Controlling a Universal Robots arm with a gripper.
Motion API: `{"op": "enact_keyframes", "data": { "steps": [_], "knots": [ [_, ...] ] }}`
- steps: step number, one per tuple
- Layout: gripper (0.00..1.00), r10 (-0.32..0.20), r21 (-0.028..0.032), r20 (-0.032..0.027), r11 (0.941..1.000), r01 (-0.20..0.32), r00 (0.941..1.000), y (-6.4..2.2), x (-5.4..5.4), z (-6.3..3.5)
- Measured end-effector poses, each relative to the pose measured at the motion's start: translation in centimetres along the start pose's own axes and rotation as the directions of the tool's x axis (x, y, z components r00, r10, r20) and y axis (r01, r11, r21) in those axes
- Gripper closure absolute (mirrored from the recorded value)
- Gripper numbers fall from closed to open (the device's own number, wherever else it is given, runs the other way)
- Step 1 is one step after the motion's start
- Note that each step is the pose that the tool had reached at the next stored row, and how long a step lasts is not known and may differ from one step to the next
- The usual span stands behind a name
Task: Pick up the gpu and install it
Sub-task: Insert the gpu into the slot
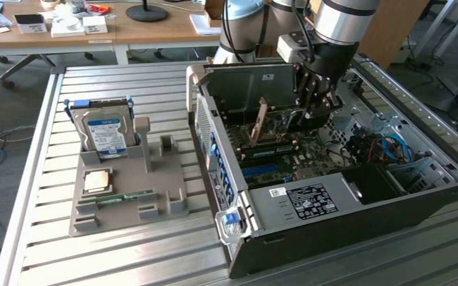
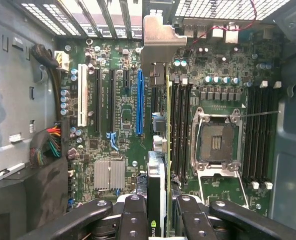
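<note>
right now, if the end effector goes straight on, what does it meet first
Probably the green motherboard beside the long blue slot, touched first by the thin green card with silvery bracket clamped in the end effector; depth unclear.

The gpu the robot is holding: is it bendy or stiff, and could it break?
Probably stiff: the gpu sticks straight out of the gripper, with no sag. Likely fragile: it looks like a thin board with a thin metal bracket at its end. Let go, it would probably tip over, being so narrow.
</note>
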State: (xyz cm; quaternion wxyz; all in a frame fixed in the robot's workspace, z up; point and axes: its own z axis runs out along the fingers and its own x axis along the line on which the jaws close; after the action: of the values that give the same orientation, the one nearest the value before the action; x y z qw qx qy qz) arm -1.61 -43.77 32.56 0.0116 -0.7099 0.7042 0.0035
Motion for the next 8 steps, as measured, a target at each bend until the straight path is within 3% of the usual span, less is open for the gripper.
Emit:
{"op": "enact_keyframes", "data": {
  "steps": [8],
  "knots": [
    [0.73,0.0,0.0001,0.0,1.0,0.0,1.0,0.04,0.0,0.0]
  ]
}}
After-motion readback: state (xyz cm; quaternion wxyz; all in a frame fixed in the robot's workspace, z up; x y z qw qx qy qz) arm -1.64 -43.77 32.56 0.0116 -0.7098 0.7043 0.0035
